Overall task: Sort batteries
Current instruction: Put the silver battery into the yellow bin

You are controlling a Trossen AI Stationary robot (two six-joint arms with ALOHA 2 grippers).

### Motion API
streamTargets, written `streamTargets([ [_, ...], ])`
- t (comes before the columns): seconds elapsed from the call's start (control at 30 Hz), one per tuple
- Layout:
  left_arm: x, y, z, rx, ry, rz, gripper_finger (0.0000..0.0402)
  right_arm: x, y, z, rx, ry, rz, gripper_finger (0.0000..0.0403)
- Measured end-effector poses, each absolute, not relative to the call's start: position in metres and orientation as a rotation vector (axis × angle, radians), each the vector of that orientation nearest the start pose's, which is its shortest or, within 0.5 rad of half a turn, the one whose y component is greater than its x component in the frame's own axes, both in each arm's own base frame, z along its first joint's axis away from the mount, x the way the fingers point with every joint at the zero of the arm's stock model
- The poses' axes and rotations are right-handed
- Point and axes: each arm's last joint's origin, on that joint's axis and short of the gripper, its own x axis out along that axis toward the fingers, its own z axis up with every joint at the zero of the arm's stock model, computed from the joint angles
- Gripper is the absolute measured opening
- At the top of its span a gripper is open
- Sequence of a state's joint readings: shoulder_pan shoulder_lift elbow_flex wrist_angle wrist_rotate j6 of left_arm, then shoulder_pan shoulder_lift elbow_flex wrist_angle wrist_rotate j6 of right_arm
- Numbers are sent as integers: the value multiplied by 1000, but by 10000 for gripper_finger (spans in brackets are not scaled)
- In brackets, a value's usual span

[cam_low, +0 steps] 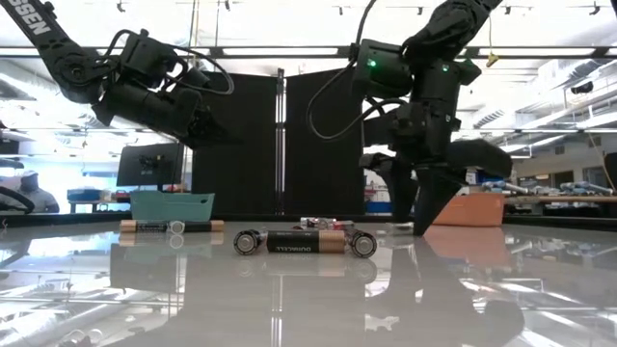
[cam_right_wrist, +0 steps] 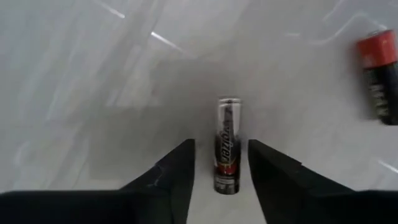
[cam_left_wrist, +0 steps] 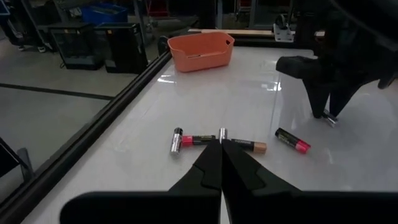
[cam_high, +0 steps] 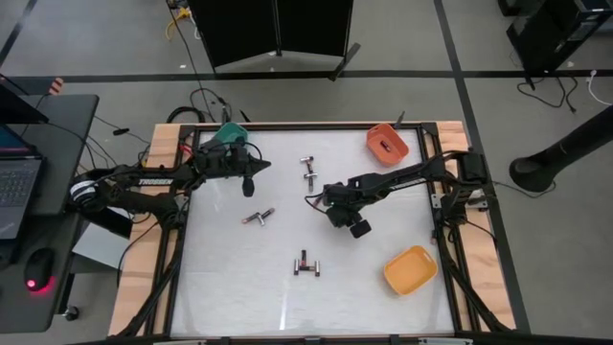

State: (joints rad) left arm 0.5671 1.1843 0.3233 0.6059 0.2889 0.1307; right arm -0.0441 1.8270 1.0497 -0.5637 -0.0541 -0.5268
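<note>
Closing the right gripper (cam_right_wrist: 221,165) squarely around the silvery battery (cam_right_wrist: 227,144) at frame centre; fingers half-open, probably not yet touching. Left gripper (cam_left_wrist: 219,163) waits, clamped empty.

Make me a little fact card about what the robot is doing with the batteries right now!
Table: white, glossy.
Right gripper: down at the table, fingers either side of a silver battery, not clamped yet.
Nearby battery: red and black battery, lying loose beside it.
Left gripper: shut, empty, held above the table.
Bins: orange bin, yellow bin, teal bin.
Other loose batteries: a group near the front, another group left of the middle, another toward the back middle.
</note>
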Motion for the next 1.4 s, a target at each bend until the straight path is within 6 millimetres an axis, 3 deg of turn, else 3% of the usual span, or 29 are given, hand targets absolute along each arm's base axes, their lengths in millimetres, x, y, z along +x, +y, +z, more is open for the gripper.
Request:
streamTargets([
  [0.3,188,110,177,20,256,261,8,323,-12,136,-201,1344,260,59],
  [0.43,188,110,177,19,255,264,9,315,-8,150,-145,1345,217,59],
  [0.57,189,109,177,15,255,262,9,313,0,182,-75,1318,143,59],
  [0.8,192,103,177,25,256,231,10,295,42,229,84,1381,42,59],
  [1.0,194,100,177,27,256,217,10,265,90,249,234,1456,-10,59],
  [1.2,196,97,177,36,260,235,10,234,121,246,244,1602,-7,59],
  [1.4,197,94,176,42,264,244,10,212,138,215,183,1700,20,59],
])
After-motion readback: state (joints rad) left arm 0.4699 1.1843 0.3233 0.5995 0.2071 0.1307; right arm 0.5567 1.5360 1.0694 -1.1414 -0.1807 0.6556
